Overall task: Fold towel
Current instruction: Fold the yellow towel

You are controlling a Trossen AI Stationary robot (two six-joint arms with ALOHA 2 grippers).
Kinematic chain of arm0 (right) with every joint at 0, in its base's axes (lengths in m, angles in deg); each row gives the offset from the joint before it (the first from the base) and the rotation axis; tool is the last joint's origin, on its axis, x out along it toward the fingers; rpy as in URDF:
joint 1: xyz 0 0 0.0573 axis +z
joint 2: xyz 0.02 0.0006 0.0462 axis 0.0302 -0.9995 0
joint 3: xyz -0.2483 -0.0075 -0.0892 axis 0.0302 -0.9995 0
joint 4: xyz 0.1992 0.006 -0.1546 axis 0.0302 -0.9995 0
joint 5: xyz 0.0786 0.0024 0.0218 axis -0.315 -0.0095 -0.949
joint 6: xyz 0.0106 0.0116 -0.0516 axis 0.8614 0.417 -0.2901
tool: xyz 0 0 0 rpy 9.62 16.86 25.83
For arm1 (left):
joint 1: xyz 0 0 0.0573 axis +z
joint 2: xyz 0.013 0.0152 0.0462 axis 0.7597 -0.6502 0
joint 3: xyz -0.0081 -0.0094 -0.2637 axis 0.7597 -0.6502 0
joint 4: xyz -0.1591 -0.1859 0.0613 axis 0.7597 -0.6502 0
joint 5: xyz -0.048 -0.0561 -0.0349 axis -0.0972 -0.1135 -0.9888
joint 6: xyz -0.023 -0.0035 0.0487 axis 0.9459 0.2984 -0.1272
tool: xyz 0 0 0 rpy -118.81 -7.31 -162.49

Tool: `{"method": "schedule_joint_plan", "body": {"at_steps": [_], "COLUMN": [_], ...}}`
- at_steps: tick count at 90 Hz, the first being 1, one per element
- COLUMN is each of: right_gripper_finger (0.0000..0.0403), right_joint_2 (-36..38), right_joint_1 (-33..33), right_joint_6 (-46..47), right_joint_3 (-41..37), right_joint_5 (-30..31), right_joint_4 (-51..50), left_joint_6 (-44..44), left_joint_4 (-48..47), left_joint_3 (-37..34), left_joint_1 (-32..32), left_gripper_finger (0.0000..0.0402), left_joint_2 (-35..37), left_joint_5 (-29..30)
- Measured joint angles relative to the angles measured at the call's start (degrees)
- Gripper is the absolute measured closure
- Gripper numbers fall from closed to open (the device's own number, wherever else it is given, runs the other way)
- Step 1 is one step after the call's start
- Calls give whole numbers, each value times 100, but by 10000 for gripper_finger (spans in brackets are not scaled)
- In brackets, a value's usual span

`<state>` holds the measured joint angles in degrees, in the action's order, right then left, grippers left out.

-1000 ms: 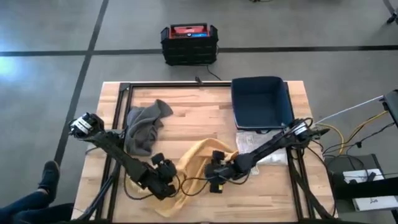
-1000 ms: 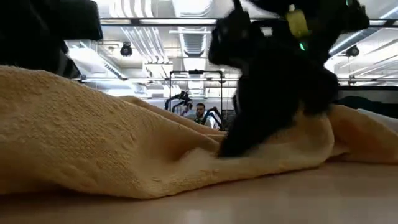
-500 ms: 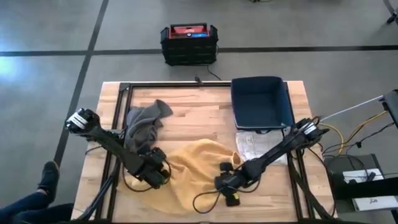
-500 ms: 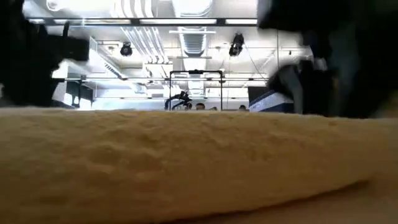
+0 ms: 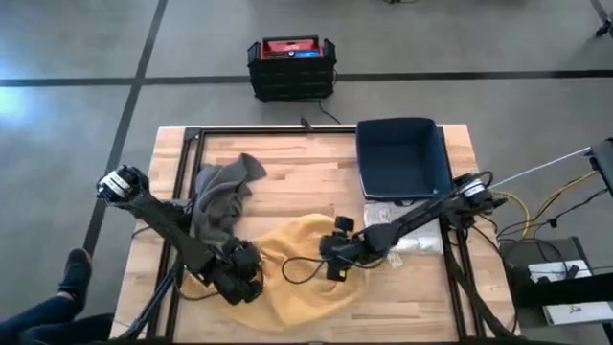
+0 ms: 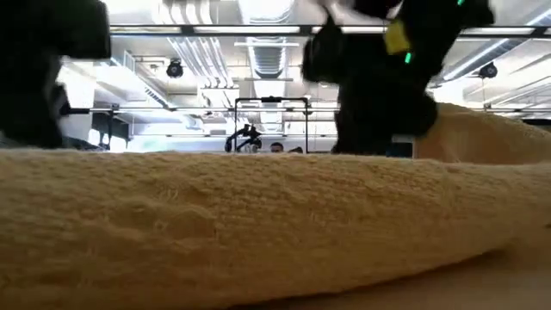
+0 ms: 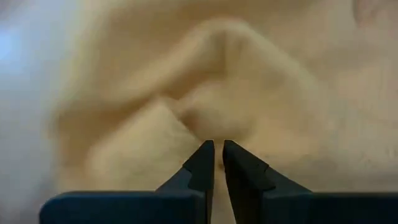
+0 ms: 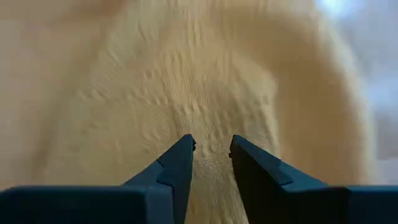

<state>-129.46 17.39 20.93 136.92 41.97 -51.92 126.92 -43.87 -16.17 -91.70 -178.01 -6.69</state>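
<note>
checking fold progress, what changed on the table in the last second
The right tool swung out toward the near edge, then came back to the yellow towel's right side. The left tool drew toward the left arm's side, and the towel went from a bunched strip to a broader spread. The grey cloth, blue bin and white sheet stayed put.

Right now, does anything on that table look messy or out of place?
Yes. The yellow towel lies bunched and rumpled rather than flat, with both grippers, left and right, on it. A grey cloth sits crumpled beside it, near the table's left side.
</note>
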Motion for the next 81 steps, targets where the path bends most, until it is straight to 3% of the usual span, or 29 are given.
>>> {"method": "schedule_joint_plan", "body": {"at_steps": [21,45,63,81], "right_gripper_finger": [357,369,321,264], "right_joint_2": [-414,-320,-41,323], "right_joint_1": [-545,-1427,-1612,-1228], "right_joint_6": [-846,-1703,-1755,-1357], "right_joint_3": [107,554,1210,1457], "right_joint_5": [111,4,-896,-1859], "right_joint_4": [289,526,-397,-1547], "left_joint_6": [15,-348,-785,-797], "left_joint_4": [1427,1660,-122,-2391], "left_joint_3": [173,701,1633,2426], "left_joint_1": [-23,35,72,-66], "left_gripper_finger": [381,381,381,381], "left_joint_2": [-928,-1494,-1071,-820], "left_joint_5": [-452,-441,-363,-299]}}
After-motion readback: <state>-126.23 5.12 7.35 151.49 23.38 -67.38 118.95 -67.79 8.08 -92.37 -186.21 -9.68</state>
